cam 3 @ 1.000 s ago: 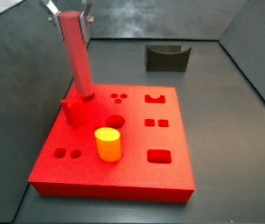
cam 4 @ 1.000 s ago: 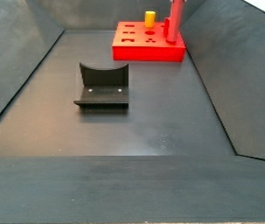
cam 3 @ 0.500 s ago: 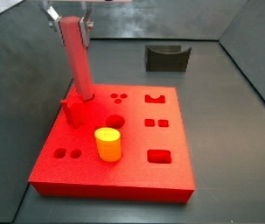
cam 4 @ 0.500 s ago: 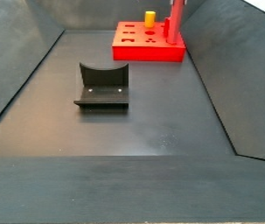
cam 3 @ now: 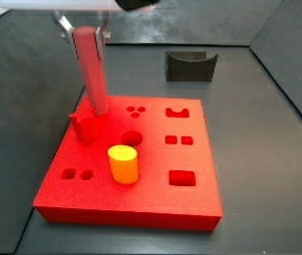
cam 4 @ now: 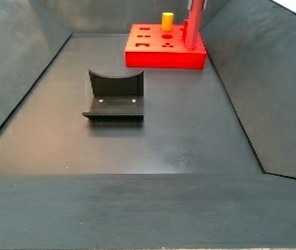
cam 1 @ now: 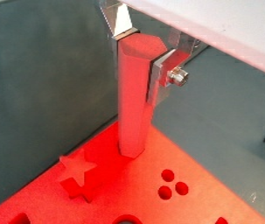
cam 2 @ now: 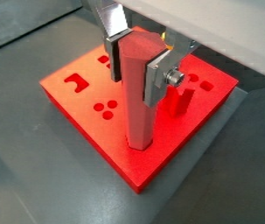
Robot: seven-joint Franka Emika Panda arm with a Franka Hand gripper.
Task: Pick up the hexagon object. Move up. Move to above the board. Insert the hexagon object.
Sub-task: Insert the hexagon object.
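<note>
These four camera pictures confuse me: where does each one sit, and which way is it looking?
Wrist view: rides on the arm beside the gripper, looking down the red rod to the red board.
Wrist view: also on the arm, seeing the gripper, rod and whole board from a different angle.
Side view: fixed close by, looking down on the board, with the yellow peg nearest; the gripper shows at top.
Side view: fixed far off, looking across the dark bracket towards the board.
All four share rod and board.
</note>
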